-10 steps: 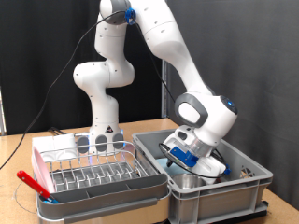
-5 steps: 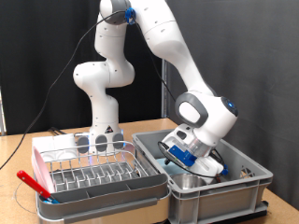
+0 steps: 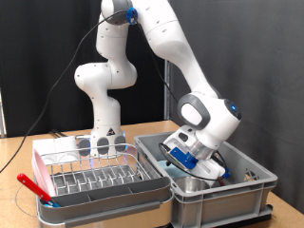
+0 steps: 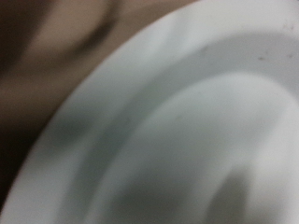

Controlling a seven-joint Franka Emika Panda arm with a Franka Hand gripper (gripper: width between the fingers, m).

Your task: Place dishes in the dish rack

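Wrist view fills with a blurred pale blue round plate (image 4: 187, 131); the hand (image 3: 193, 163) sits low inside the deep grey plastic crate (image 3: 249, 195), grip state unclear.

Exterior view evenly lit and sharp; wrist view badly blurred, dim, a pale plate (image 4: 187, 131) filling it.

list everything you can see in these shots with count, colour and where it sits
low silver wire dish rack: one, in a grey tray, exterior view's lower left
clear glassware: a few pieces, at the rack's back
red-handled utensil: one, at the tray's left edge
deep grey plastic crate: one, exterior view's lower right
shiny steel bowl: one, in the crate's near part
pale round plate: one, fills the wrist view, blurred
white arm's gripper: one, lowered into the crate; fingers hidden
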